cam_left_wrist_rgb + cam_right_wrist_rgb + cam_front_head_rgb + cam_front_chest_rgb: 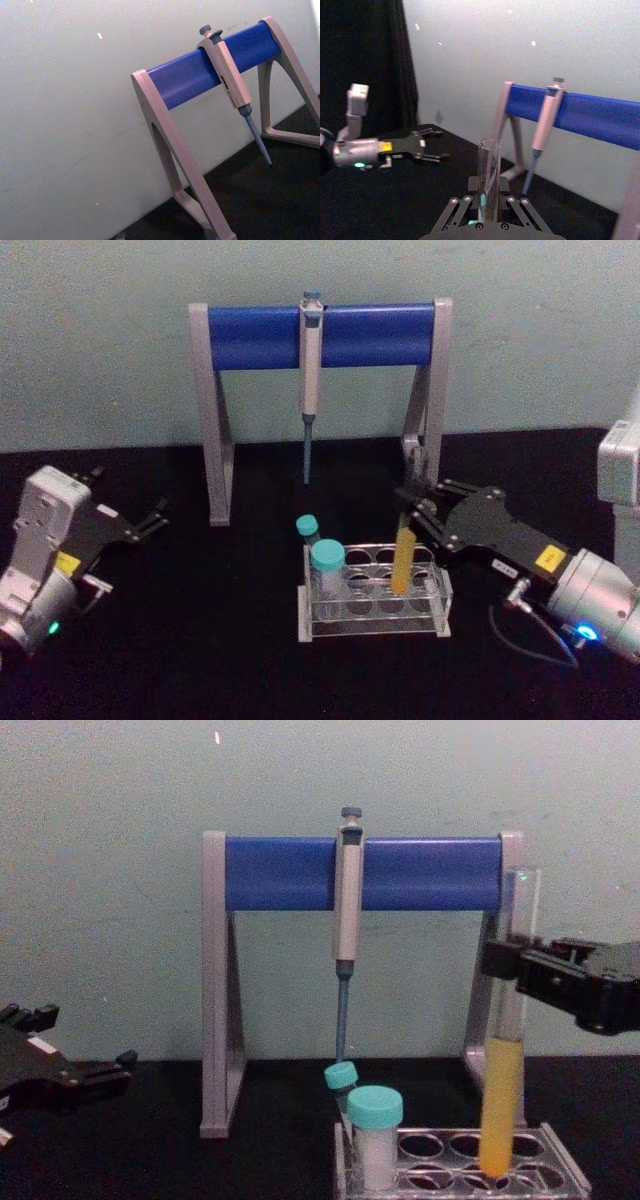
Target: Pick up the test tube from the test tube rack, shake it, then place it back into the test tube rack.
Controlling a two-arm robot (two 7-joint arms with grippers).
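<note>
Head view: we list the right gripper (pixel 410 508) pinching the test tube (pixel 403 562) upright, lower end in the rack (pixel 372 630); left gripper (pixel 152 520), fingers spread, well apart leftward across bare table (pixel 220 640). Chest view: rack's front edge cut off. Right wrist view: gripper hides the tube's lower part.

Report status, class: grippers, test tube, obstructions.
Right gripper shut on test tube, upright, lower end at test tube rack. Left gripper open, parked left. Teal-capped vials beside tube, apart.
</note>
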